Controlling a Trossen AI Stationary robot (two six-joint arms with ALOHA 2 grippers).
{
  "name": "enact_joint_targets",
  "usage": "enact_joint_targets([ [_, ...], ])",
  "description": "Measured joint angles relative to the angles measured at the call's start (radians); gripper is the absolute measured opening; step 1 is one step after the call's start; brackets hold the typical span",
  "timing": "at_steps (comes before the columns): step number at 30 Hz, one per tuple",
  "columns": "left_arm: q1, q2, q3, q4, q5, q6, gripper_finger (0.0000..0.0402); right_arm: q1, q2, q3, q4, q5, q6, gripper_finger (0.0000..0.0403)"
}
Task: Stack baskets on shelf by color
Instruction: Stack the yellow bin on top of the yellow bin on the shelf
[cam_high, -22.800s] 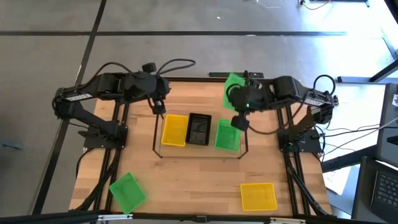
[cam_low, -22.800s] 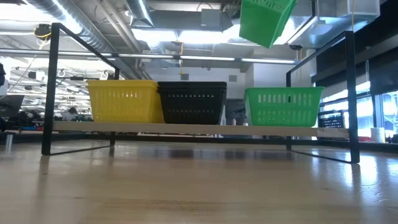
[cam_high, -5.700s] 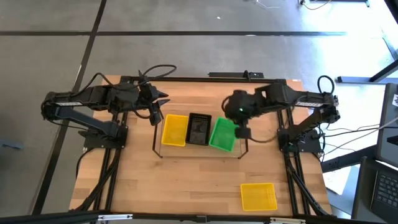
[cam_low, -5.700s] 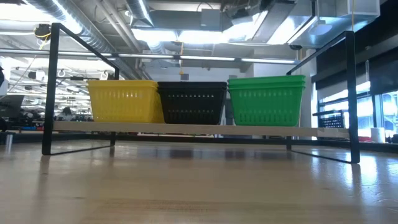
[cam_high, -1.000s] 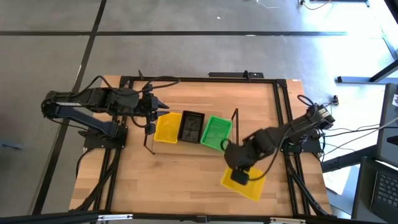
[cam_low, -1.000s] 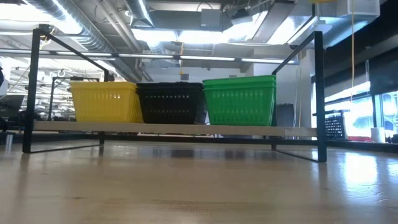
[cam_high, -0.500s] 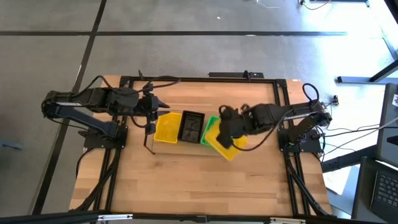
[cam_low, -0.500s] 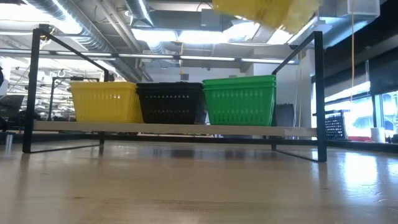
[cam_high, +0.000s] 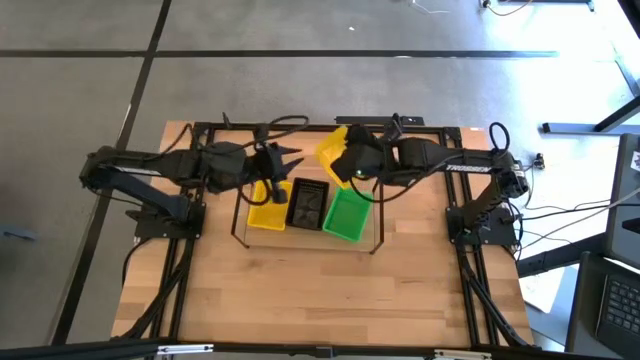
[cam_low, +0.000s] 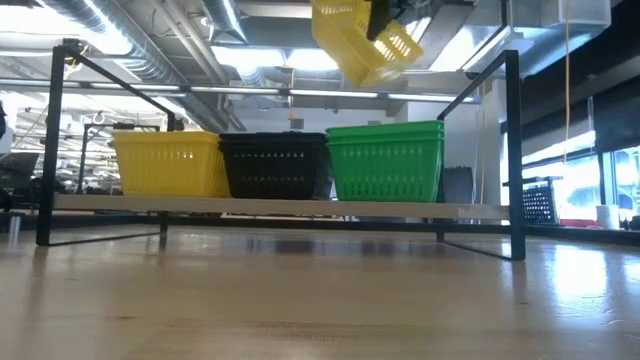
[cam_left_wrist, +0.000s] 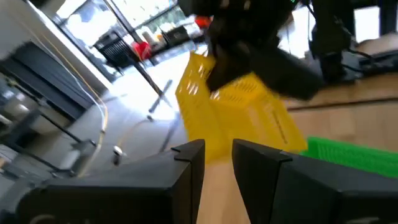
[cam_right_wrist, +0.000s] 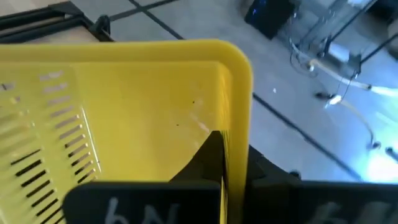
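On the shelf (cam_high: 372, 215) stand a yellow basket (cam_high: 262, 210), a black basket (cam_high: 307, 203) and nested green baskets (cam_low: 385, 165), side by side on its board. My right gripper (cam_high: 352, 162) is shut on a second yellow basket (cam_high: 335, 148), which hangs tilted in the air above the shelf's far side (cam_low: 362, 38). My left gripper (cam_high: 290, 160) hovers open over the far edge of the shelf's yellow basket, touching nothing; in its wrist view its fingers (cam_left_wrist: 189, 155) point at the carried basket (cam_left_wrist: 236, 106). My right gripper pinches the carried yellow basket by the rim of one short wall near a corner (cam_right_wrist: 239, 81), one finger (cam_right_wrist: 214, 155) inside the basket and the other outside. The basket is lifted clear, tilted, hanging below and beside the gripper (cam_low: 385, 25).
The shelf sits slightly askew in the middle of the wooden table (cam_high: 300, 300), its black wire end frames (cam_low: 515, 150) standing tall at both ends. The near half of the table lies in front of it. Black rails (cam_high: 465, 280) run along both table sides.
My right gripper lifted the yellow basket from the table's near right part and carried it up, toward the far edge and leftward, past the green baskets to above the shelf's far side, tipping it on the way. My left gripper moved right, over the shelf's yellow basket.
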Motion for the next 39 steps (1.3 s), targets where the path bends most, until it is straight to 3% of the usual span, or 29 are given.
enact_joint_targets([
  [5,0.020,0.074,-0.001,0.168,-0.032,0.101,0.0075,-0.022,0.000,0.000,0.090,0.013,-0.152,0.0000],
  [12,0.067,0.142,-0.001,0.273,-0.036,0.106,0.0075,-0.024,0.000,0.000,0.134,0.014,-0.247,0.0000],
  [35,0.082,0.167,0.000,0.266,-0.020,0.079,0.0075,-0.030,0.000,0.000,0.166,0.022,-0.300,0.0000],
  [39,0.087,0.182,0.002,0.277,-0.070,0.100,0.0075,-0.030,0.001,-0.001,0.169,0.022,-0.300,0.0000],
])
